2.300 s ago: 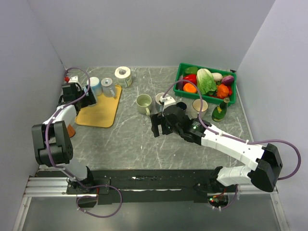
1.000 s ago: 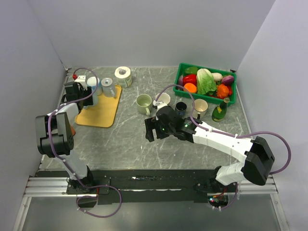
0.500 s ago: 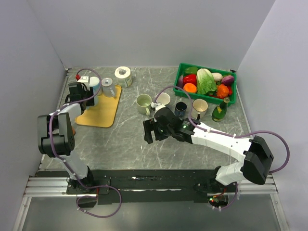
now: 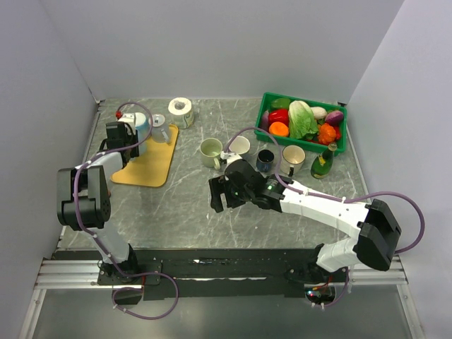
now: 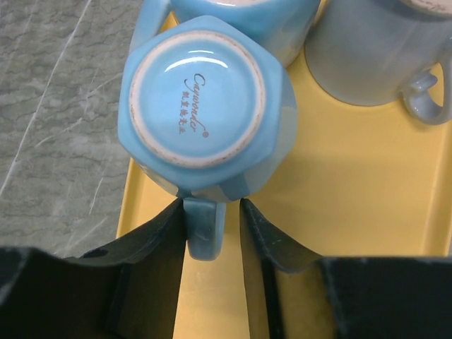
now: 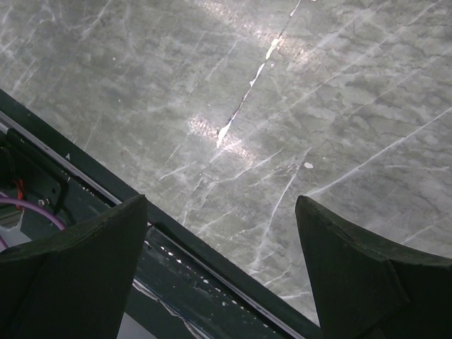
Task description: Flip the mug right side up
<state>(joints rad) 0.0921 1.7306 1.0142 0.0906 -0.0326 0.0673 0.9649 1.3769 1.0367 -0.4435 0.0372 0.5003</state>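
A light blue mug (image 5: 198, 106) stands upside down on the yellow tray (image 5: 339, 183), its printed base facing up. Its handle (image 5: 205, 226) points toward my left gripper (image 5: 212, 205) and lies between the two fingers. The left finger touches the handle; a narrow gap remains at the right finger. In the top view my left gripper (image 4: 121, 138) is at the tray's far left corner and hides most of this mug. My right gripper (image 4: 215, 194) hovers open over bare table near the middle, with nothing between its fingers (image 6: 92, 247).
A second blue mug (image 5: 240, 10) and a pale grey mug (image 5: 374, 49) crowd the tray behind the mug. A paper roll (image 4: 181, 109), several mugs (image 4: 210, 150), a bottle (image 4: 323, 164) and a green crate (image 4: 300, 144) of vegetables stand further right. The dark rail (image 6: 212, 282) runs along the table's front edge.
My left gripper has come down a little at the mug and its jaws have narrowed round the handle. The right gripper drifted slightly left and stayed open.
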